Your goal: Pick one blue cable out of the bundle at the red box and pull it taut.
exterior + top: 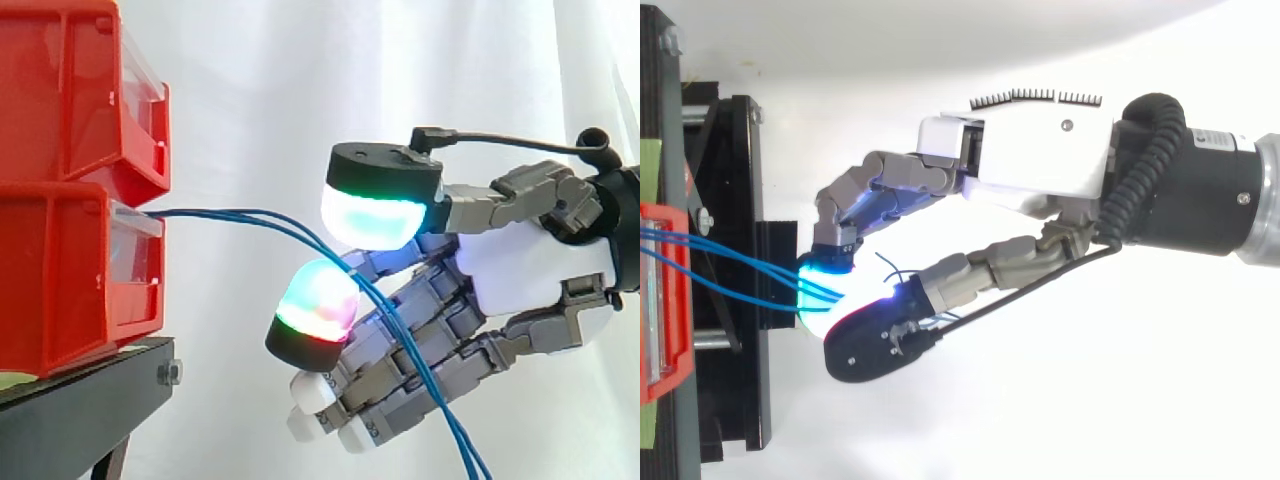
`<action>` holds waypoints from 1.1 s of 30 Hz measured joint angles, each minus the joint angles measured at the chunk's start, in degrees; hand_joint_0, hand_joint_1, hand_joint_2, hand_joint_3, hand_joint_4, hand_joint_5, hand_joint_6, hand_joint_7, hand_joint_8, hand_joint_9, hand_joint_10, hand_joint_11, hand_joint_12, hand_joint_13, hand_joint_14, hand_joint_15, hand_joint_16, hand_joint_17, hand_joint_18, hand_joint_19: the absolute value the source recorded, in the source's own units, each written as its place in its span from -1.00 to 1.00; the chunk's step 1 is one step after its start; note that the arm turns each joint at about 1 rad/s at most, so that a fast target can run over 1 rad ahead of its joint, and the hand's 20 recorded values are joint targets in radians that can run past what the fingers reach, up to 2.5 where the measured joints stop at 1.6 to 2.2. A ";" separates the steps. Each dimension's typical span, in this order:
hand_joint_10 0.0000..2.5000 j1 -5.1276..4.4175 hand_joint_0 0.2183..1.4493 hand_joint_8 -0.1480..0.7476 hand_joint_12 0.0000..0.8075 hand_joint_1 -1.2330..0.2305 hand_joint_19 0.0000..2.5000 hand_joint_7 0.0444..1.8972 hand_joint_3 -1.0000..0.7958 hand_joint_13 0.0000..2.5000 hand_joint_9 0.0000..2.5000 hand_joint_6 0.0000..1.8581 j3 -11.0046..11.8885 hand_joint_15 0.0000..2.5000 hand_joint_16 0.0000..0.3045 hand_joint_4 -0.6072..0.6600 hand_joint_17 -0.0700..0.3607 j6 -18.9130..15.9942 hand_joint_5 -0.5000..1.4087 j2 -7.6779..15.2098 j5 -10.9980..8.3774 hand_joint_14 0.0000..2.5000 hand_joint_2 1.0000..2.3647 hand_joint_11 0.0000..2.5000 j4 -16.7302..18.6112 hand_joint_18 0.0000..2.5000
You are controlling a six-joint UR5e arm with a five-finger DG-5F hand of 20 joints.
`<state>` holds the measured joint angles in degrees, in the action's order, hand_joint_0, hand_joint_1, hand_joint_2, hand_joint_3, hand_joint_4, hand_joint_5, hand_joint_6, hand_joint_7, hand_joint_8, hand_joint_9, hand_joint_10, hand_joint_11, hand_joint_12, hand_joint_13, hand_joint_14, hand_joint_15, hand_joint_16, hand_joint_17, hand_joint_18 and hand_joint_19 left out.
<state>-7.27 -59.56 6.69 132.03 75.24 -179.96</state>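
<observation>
A bundle of thin blue cables (250,215) comes out of the lower red bin (60,270) and runs right. It then curves down across the hand (530,270) and leaves at the bottom edge. The strands sag and are not straight. The hand reaches in from the right with its fingers curled. The cables pass between an upper pad glowing white and cyan and a lower pad (315,310) glowing green and red, which stand apart. From above, the blue strands (730,265) fan from the red bin (660,300) into the glowing pads of the hand (1030,150).
A second red bin (70,90) is stacked on the lower one. Both rest on a black stand (70,410) at the left, with a white curtain behind. Open space lies to the right of the bins around the arm.
</observation>
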 measured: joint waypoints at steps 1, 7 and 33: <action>-0.99 0.03 -0.36 0.02 -0.08 -0.06 -0.98 -0.17 -0.44 -0.78 -0.53 -0.01 0.14 -0.92 -0.66 0.18 -0.13 -0.07 -0.69 0.00 -0.01 -1.00 -1.00 -0.65 -0.43 -0.79; -0.99 0.06 -0.33 0.03 -0.08 -0.17 -0.97 -0.16 -0.27 -0.77 -0.53 0.01 0.38 -0.92 -0.66 0.14 -0.13 -0.18 -0.69 -0.01 0.00 -1.00 -0.98 -0.65 -1.23 -0.78; -0.99 0.09 -0.20 0.02 -0.07 -0.51 -1.00 -0.05 -0.44 -0.69 -0.45 0.00 1.09 -0.93 -0.67 0.16 -0.15 -0.89 -0.68 -0.02 0.11 -1.00 -1.00 -0.60 -1.35 -0.65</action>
<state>-7.18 -58.47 5.80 132.01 75.35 -181.31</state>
